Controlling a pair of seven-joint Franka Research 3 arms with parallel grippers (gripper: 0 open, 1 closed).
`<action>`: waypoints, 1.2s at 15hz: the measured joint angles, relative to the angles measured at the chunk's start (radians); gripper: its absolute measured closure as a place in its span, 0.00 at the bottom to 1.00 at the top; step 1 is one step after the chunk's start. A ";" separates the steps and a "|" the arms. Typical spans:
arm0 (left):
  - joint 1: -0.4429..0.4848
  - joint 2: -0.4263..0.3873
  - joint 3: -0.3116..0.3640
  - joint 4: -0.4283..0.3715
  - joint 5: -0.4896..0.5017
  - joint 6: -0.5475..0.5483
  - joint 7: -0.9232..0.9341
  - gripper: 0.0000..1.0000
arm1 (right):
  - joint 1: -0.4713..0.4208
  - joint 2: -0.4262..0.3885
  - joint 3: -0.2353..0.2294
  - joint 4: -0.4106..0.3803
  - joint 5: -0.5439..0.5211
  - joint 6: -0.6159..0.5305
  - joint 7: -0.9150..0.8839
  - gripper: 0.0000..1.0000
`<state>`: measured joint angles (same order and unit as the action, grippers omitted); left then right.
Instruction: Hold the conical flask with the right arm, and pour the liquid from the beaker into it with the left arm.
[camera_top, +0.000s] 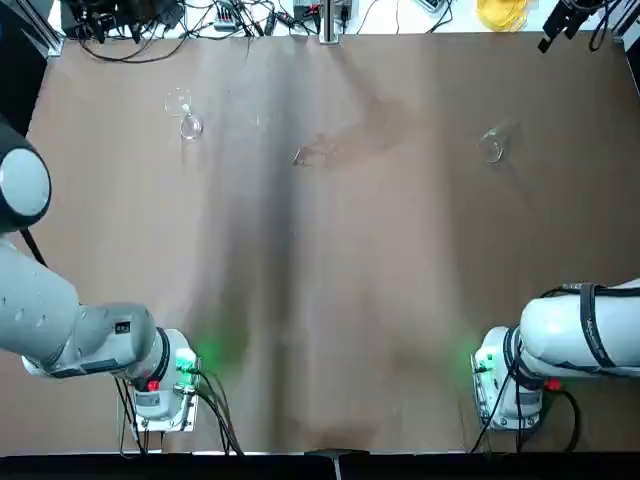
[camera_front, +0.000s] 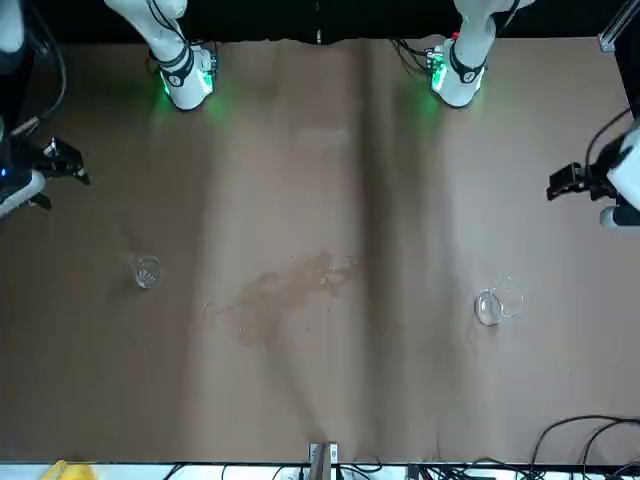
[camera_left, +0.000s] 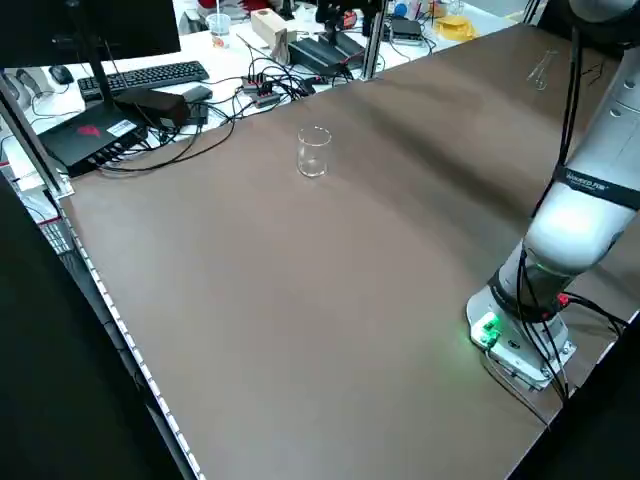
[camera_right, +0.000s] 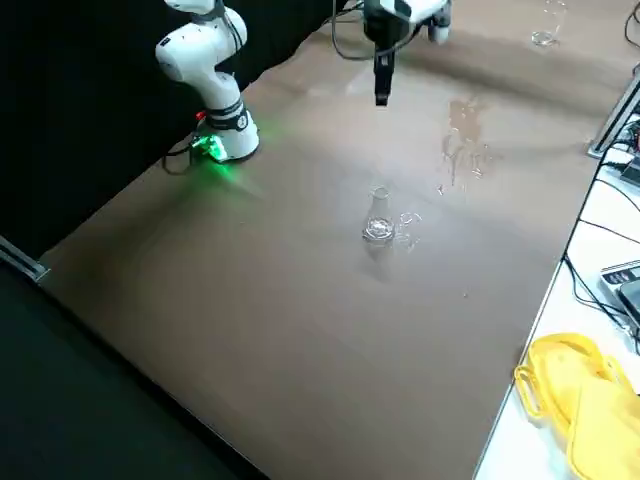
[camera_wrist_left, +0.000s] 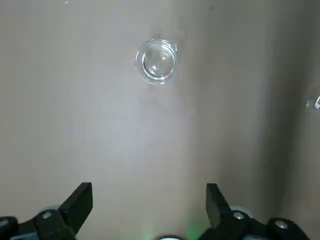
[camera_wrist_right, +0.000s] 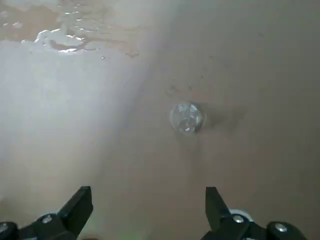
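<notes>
Conical flask (camera_right: 378, 217) stands upright on the brown table (camera_top: 400, 300), long axis vertical, narrow mouth up, base flat on the surface. Clear glass, neck widening to a round base; contents can't be judged. It sits on the robot's right half, toward the far edge (camera_top: 492, 145), also seen at (camera_front: 146, 271) and from straight above at (camera_wrist_right: 186, 118). No print legible on it.

Beaker (camera_left: 313, 151) is also upright, mouth up, axis vertical: clear, straight-sided, wide rim with a small pour lip visible in the left wrist view (camera_wrist_left: 156, 60). It's on the left half, far side (camera_top: 184, 112), (camera_front: 497, 300), well apart from the flask. No graduation marks readable.

Between the two, near the far middle, a wet smear with droplets on the table (camera_front: 290, 285), (camera_right: 462, 140).

Right gripper (camera_wrist_right: 145, 210) hangs high over the table looking down on the flask, fingers spread apart, holding nothing, well clear of the glass. Left gripper (camera_wrist_left: 149, 205) is the same: raised, fingers wide apart, empty, beaker below and well apart from it.

Arm bases at the near edge show green lights (camera_top: 185, 362), (camera_top: 487, 365). The left arm's link carries a small label in the left side view (camera_left: 586, 183), too small to read reliably.

Off the table: keyboard (camera_left: 145, 76), cables (camera_left: 270, 90), a yellow object (camera_right: 580, 400).
</notes>
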<state>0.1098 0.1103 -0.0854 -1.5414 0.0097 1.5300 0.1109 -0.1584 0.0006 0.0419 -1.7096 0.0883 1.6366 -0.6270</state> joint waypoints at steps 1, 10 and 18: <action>0.024 0.019 0.001 0.000 0.000 0.015 0.093 0.00 | -0.026 0.019 -0.001 0.006 0.033 0.000 -0.070 0.00; 0.121 0.173 0.002 0.004 -0.058 0.310 0.593 0.00 | -0.286 0.208 -0.007 0.017 0.409 -0.001 -0.802 0.00; 0.271 0.289 0.003 0.007 -0.401 0.351 1.074 0.00 | -0.400 0.387 -0.008 0.019 0.655 -0.005 -1.332 0.00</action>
<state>0.3808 0.3996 -0.0822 -1.5341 -0.3913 1.8815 1.1852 -0.5585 0.3880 0.0340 -1.6909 0.7431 1.6311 -1.9586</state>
